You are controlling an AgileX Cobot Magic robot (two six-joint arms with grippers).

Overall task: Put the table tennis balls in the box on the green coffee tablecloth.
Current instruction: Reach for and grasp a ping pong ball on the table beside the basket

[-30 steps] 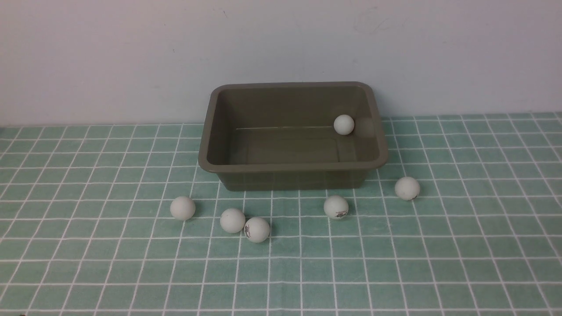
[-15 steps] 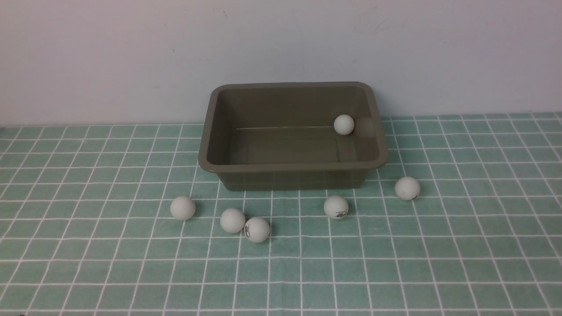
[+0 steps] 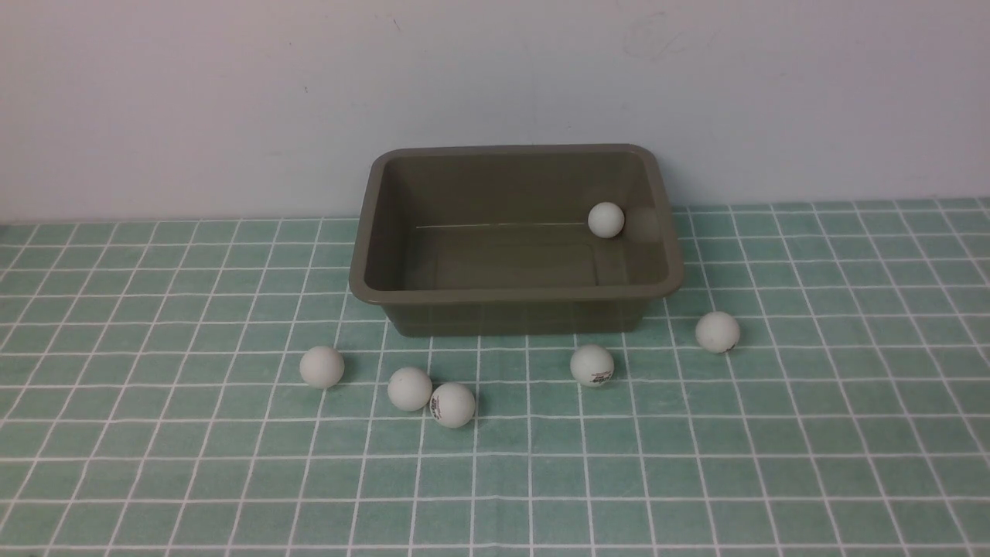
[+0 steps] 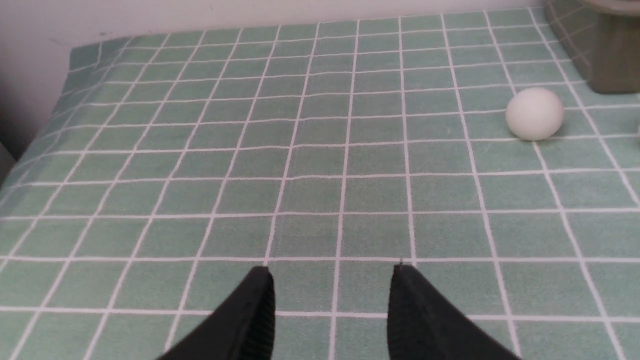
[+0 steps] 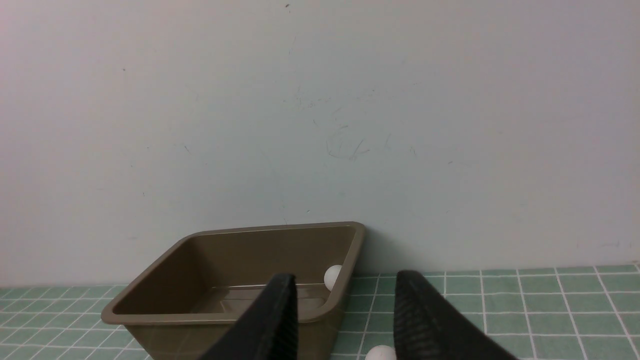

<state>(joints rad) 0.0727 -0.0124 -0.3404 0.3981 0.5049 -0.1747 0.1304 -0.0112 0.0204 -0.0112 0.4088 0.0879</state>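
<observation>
One ball (image 3: 605,220) in the box (image 3: 510,317), five out; with left tool (image 4: 332,272) and right tool (image 5: 345,280) spread empty, I'd next drop onto the leftmost ball (image 3: 322,367).

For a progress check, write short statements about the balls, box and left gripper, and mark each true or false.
One ball lies inside the box. True.
Five balls lie on the tablecloth outside the box. True.
The box is upside down. False: it stands upright, open side up.
The left gripper holds a ball. False: its jaws are open and empty.
</observation>
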